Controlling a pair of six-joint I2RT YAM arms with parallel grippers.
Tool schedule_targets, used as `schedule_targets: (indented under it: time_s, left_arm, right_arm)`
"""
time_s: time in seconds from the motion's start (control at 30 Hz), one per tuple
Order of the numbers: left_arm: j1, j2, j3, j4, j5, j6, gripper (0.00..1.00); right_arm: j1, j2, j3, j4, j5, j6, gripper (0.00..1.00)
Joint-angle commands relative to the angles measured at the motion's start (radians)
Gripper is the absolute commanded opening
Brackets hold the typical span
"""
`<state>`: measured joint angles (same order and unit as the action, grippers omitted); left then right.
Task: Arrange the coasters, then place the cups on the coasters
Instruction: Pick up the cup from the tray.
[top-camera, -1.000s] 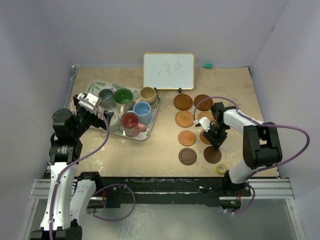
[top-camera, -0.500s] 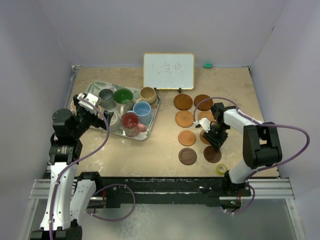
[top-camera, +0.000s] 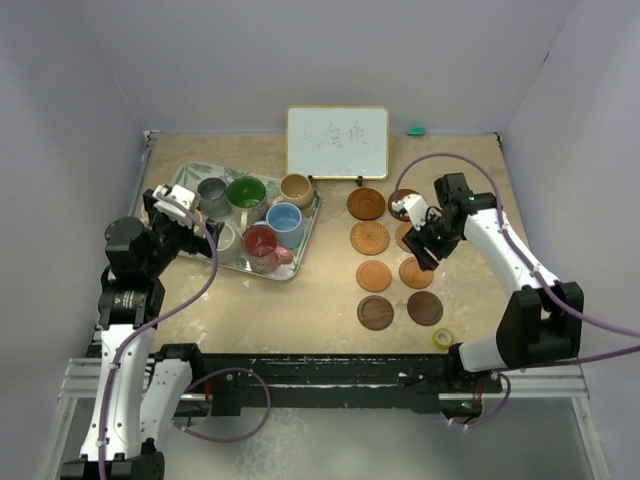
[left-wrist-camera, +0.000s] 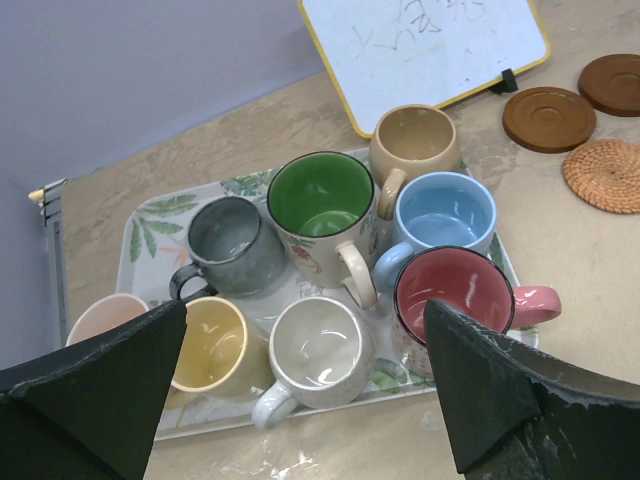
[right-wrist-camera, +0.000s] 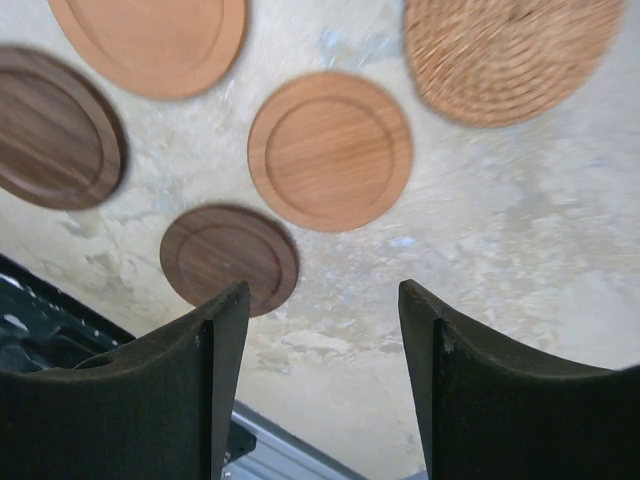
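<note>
Several coasters lie in two columns on the right, among them a dark brown one (top-camera: 425, 308) at the near end, an orange one (top-camera: 416, 273) and a woven one (top-camera: 370, 238). My right gripper (top-camera: 430, 245) hangs open above the right column with nothing between its fingers; below it show the dark brown coaster (right-wrist-camera: 229, 258) and an orange coaster (right-wrist-camera: 330, 150). The cups stand on a leaf-patterned tray (left-wrist-camera: 135, 240): grey (left-wrist-camera: 228, 245), green (left-wrist-camera: 322, 200), tan (left-wrist-camera: 412, 140), blue (left-wrist-camera: 445, 215), red (left-wrist-camera: 455, 295), white (left-wrist-camera: 320, 350), yellow (left-wrist-camera: 215, 345), pink (left-wrist-camera: 100, 318). My left gripper (left-wrist-camera: 302, 312) is open above the tray's near edge, holding nothing.
A whiteboard (top-camera: 337, 142) stands at the back. A small yellow tape roll (top-camera: 442, 338) lies near the front edge, right of the coasters. A green object (top-camera: 414, 130) sits by the back wall. Bare tabletop lies between the tray (top-camera: 290, 268) and the coasters.
My right gripper has opened wider and drawn up and back from the near-right coasters, leaving the dark brown one flat on the table. The left arm has not moved.
</note>
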<state>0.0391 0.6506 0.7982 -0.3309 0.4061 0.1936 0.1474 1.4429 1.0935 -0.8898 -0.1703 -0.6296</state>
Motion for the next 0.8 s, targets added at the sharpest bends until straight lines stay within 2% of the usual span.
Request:
schedule_targets:
  time_s: [0.0,0.13,0.33,0.4,0.53,0.77]
  left_arm:
    - [0.007,0.002,0.032,0.018,-0.069,-0.015,0.99]
    - [0.008,0.009,0.056,0.013,-0.129,-0.027,0.98]
    - [0.007,0.035,0.088,-0.004,-0.188,-0.039,0.97]
    - [0.007,0.051,0.097,-0.005,-0.19,-0.045,0.97]
    - [0.007,0.096,0.131,-0.023,-0.198,-0.044,0.97]
    - [0.007,0.174,0.175,-0.036,-0.221,-0.011,0.97]
  right_arm:
    - [-0.003,-0.064,0.105,0.003,-0.065,0.118,0.65]
    - [0.012,-0.093,0.16,0.046,-0.003,0.2,0.7]
    - [0.017,-0.145,0.219,0.089,0.006,0.289,0.89]
    - [0.017,-0.181,0.196,0.133,0.003,0.317,0.98]
    - [0.017,-0.242,0.126,0.235,0.017,0.346,1.0]
    - [0.017,-0.314,0.08,0.305,0.06,0.376,1.0]
